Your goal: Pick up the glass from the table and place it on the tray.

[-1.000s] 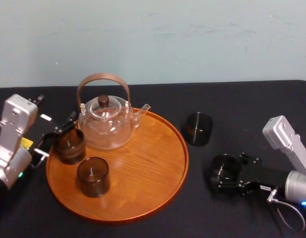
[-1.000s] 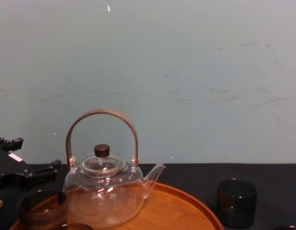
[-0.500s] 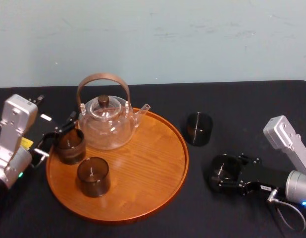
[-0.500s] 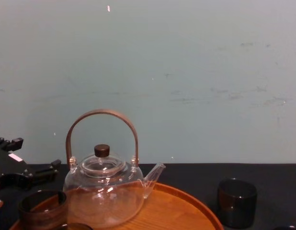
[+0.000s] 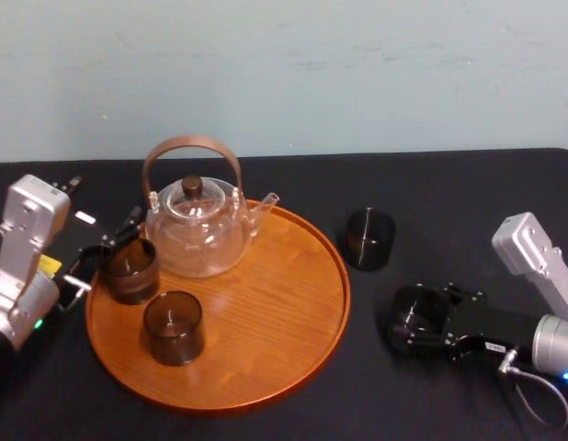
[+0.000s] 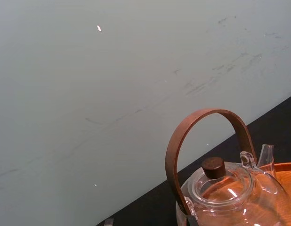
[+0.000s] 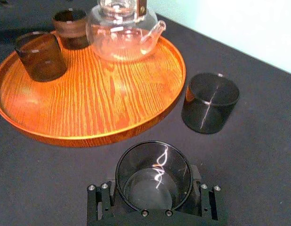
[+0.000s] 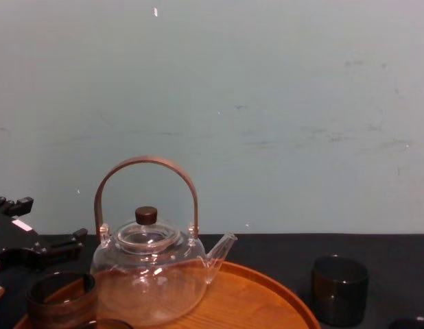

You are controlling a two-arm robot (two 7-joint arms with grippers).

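Right now my right gripper (image 5: 418, 323) has its fingers (image 7: 102, 203) pinching the glass (image 7: 154, 176), a smoky straight-sided tumbler, seemingly resting on the black-cloth desk (image 5: 449, 202) just right of the round wooden tray (image 5: 266, 312). My left gripper (image 5: 107, 250) sits at the tray's left rim; it is open and holds nothing.

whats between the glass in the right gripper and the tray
Nothing but bare table between the glass in the right gripper and the tray; the right wrist view shows it plainly.
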